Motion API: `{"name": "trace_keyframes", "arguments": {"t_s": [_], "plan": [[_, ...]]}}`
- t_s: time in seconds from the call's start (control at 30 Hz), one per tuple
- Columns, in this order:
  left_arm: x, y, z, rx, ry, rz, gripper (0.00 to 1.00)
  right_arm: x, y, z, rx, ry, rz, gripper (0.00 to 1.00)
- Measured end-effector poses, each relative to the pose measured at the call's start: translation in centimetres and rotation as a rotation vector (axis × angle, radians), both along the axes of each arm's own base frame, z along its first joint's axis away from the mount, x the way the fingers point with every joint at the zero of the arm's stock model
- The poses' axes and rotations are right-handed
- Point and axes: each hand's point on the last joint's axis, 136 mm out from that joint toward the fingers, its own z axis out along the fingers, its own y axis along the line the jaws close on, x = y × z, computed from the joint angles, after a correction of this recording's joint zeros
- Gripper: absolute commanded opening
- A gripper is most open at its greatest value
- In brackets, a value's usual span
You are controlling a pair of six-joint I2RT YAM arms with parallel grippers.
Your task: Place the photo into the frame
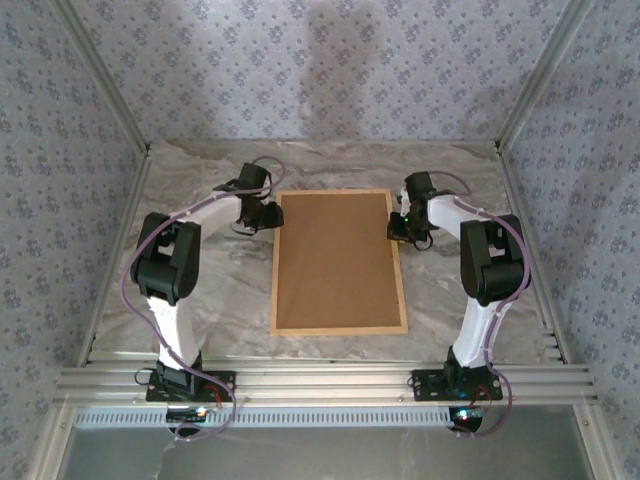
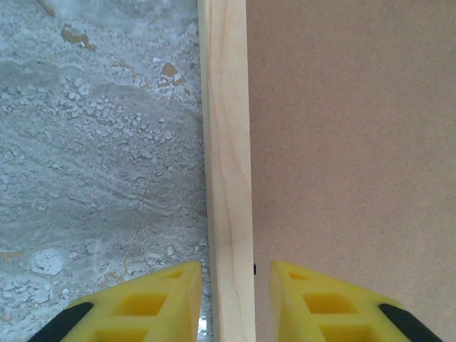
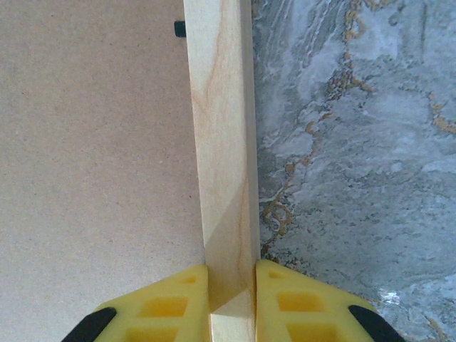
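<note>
top external: wooden frame (image 1: 340, 330) flat on the marbled counter (image 1: 230, 290), a tool at each long rail
the frame lay between the two tools, its opening filled by a brown backing board (image 1: 337, 260). the left tool (image 1: 272, 217) sat at the far part of the left rail; in the left wrist view its yellow fingers (image 2: 153, 299) stood open astride that rail, the outer one just beside the wood, the inner one over the board with a clear gap. the right tool (image 1: 398, 228) sat at the far part of the right rail; in the right wrist view its fingers (image 3: 167, 299) were closed on the rail, pressed against both sides. a small black tab (image 3: 179, 28) showed at the rail's inner edge, ahead of the right tool.
</note>
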Motion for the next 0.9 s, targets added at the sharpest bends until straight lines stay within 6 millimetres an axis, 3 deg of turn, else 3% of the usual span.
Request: {"name": "trace_keyframes", "arguments": {"t_s": [0.33,0.9], "plan": [[-0.4,0.0,-1.4,0.009,0.034,-0.003,0.28,0.0,0.0,0.0,0.0,0.0,0.0,0.19],[-0.6,-0.5,-1.8,0.03,0.027,-0.03,0.29,0.0,0.0,0.0,0.0,0.001,0.0,0.19]]}}
